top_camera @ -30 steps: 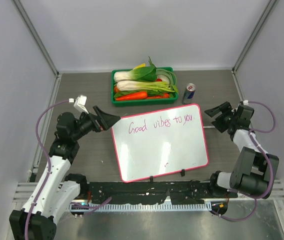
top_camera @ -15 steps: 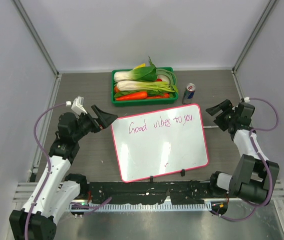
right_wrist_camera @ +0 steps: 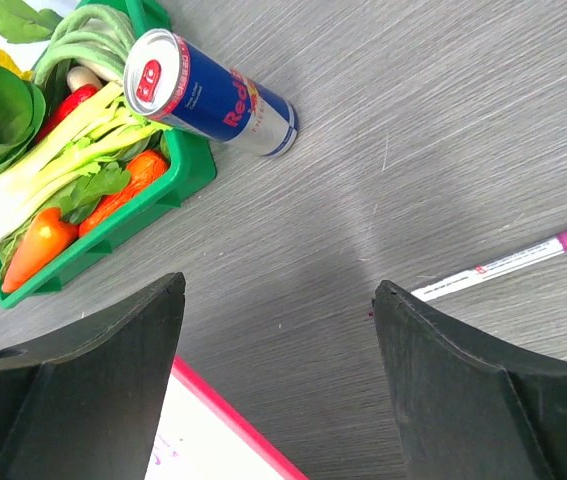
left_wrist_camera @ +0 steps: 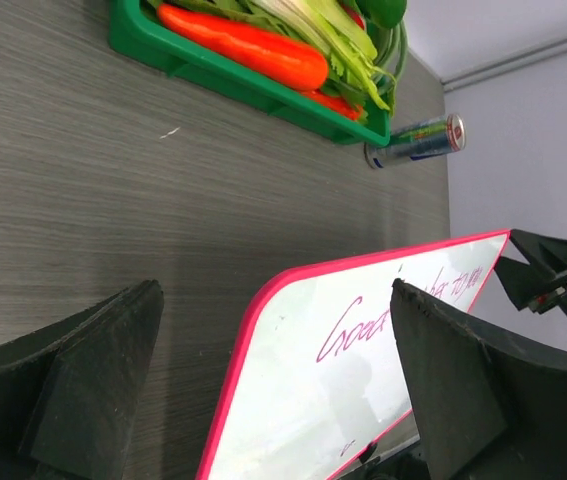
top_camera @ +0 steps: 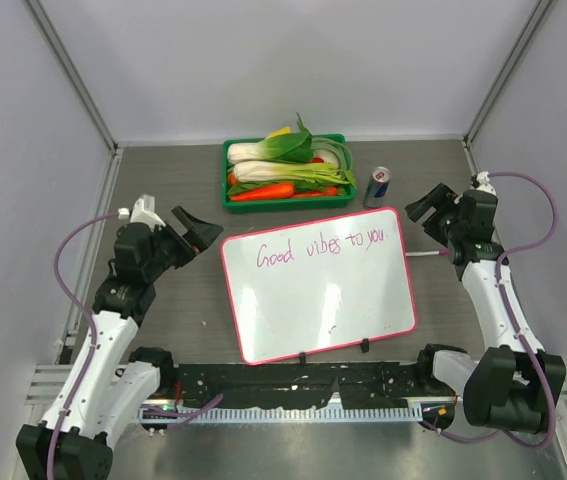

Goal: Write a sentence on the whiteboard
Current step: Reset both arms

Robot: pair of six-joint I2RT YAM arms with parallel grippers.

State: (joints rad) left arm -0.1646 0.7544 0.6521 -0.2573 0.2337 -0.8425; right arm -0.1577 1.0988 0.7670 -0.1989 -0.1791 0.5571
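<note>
Writing looks done: the sentence (top_camera: 321, 246) lines the twelve-o'clock edge of the whiteboard (top_camera: 363, 300) on the table (top_camera: 163, 180), while the left end effector (top_camera: 193, 230) at nine o'clock and the right end effector (top_camera: 425, 204) at two o'clock gape wide, empty.

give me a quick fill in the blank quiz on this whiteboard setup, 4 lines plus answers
1. The magenta handwritten sentence on the pink-framed glossy whiteboard reads "Good vibes to ___".
2. The blue and silver drink can sits just to the ___ of the green plastic vegetable tray.
3. The left claw and right claw are both ___, holding nothing.
4. The white marker with a purple end lies on the grey ___, in neither claw.

Missing words: you; right; open; table
</note>
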